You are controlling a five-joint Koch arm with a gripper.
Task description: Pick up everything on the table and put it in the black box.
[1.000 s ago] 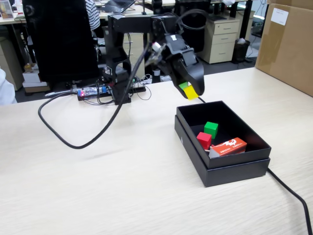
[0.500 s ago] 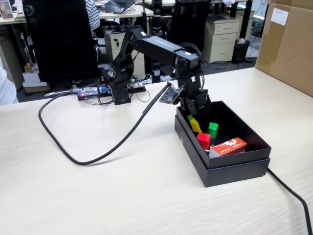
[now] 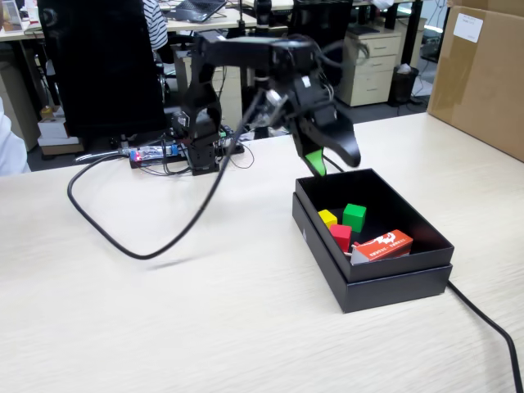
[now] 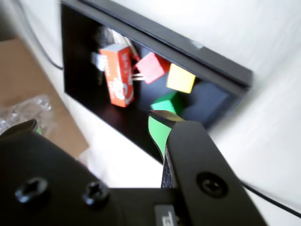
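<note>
Gripper (image 3: 334, 160) empty above the box (image 3: 385, 282), jaws parted.

Inside the box lie the yellow cube (image 3: 327, 218), red cube (image 3: 341, 236) and green cube (image 3: 354, 216), clustered beside the carton (image 3: 383, 245). The cubes look light, rigid and smooth; opposite flat faces would give the surest hold.

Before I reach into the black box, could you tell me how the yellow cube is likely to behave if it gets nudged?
The yellow cube has flat faces, so it would probably slide, not roll. It looks small and plain, so likely light. It sits close beside the red cube in the black box, so a nudge may shift both.
</note>
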